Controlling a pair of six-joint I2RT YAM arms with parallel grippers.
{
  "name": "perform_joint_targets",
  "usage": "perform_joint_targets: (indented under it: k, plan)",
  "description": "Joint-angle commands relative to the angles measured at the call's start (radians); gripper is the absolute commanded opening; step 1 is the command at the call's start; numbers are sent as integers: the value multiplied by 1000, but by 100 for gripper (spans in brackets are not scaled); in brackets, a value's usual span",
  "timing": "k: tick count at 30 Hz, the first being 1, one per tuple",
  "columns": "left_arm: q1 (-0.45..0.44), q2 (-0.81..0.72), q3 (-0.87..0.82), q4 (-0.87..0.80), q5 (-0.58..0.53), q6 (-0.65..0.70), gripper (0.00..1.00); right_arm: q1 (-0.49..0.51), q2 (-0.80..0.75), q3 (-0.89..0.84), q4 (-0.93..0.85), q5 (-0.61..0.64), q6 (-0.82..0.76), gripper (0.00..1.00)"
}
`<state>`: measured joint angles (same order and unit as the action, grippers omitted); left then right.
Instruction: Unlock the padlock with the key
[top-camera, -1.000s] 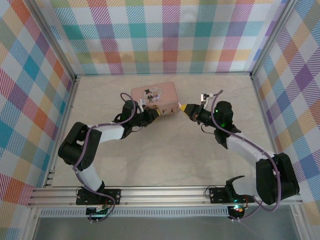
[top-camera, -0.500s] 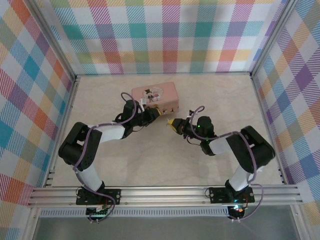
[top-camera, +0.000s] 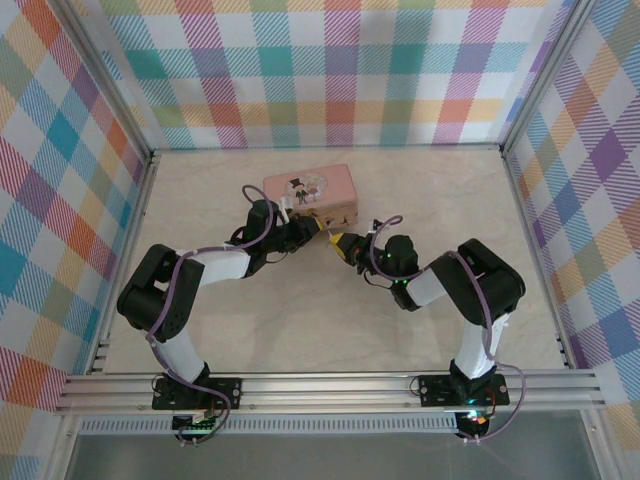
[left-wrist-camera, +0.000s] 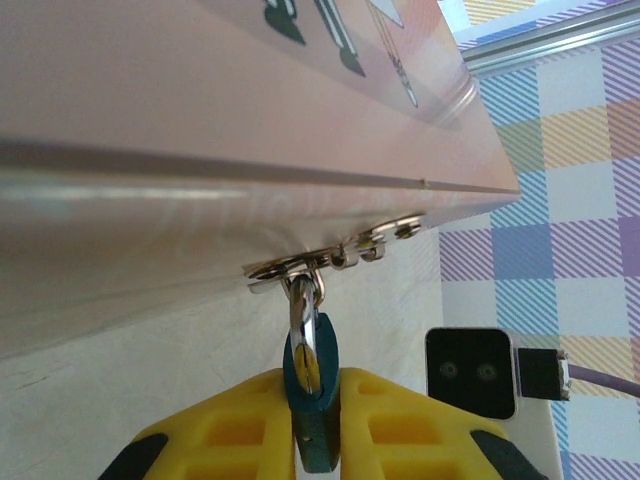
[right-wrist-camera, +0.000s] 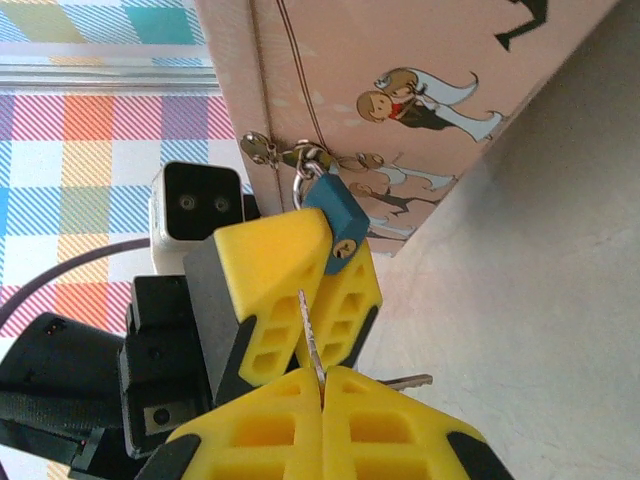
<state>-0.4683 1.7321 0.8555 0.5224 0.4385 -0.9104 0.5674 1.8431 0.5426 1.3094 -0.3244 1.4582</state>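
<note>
Padlock count one: teal body, silver shackle, hanging from the hasp on the near side of the one pink tin, near the middle of that side and just under its lid seam. The tin lies flat on the pale table. Two grippers, both at the middle of that same side of the tin. The left gripper has its two yellow fingers pinched on the lock body from either side, with the shackle free above them. The right gripper sits just off the tin's near side, facing the left one, fingers pressed together on one key. Its thin silver blade sticks out of the tips toward the tin, and the blade tip is close under the padlock's keyhole end, not in it. The keyhole face is turned toward the right gripper. One more silver bit pokes out sideways beside the right fingers — can't tell what it is.
</note>
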Motion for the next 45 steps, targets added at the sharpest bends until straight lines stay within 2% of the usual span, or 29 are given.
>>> perform_joint_targets:
  k: [1, 15, 45]
  plan:
    - [-9, -30, 26, 85, 9, -30, 14, 9, 24, 31, 64, 13, 5, 0]
    - [-10, -31, 36, 87, 14, -36, 14, 12, 105, 84, 85, -1, 23, 0]
    - [-11, -32, 22, 100, 11, -39, 14, 26, 112, 108, 95, -21, 18, 0]
